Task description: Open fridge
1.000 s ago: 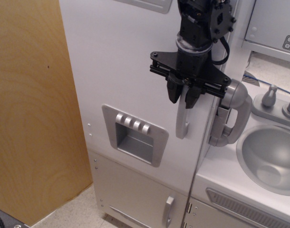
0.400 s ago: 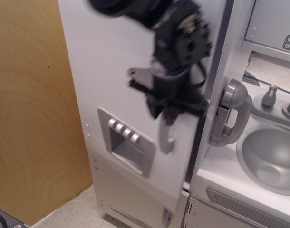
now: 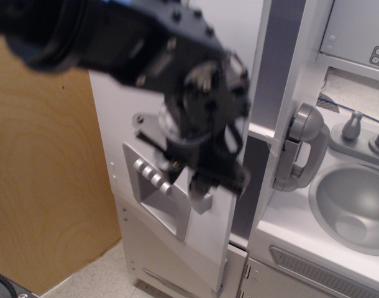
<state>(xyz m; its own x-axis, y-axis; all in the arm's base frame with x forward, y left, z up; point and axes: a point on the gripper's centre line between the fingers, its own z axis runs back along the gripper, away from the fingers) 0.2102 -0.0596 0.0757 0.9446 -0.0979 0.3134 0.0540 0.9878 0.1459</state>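
Fridge (image 3: 205, 236) door has swung further out since before.
Blurry black pincer (image 3: 202, 186) is clamped on its curved silver handle (image 3: 200, 197).

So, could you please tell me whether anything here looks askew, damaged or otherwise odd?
Nothing looks damaged or spilled. The fridge has its big door swung partly out, leaving a dark gap along its right edge. The tool is motion-blurred at the handle. The grey handset hangs upright.
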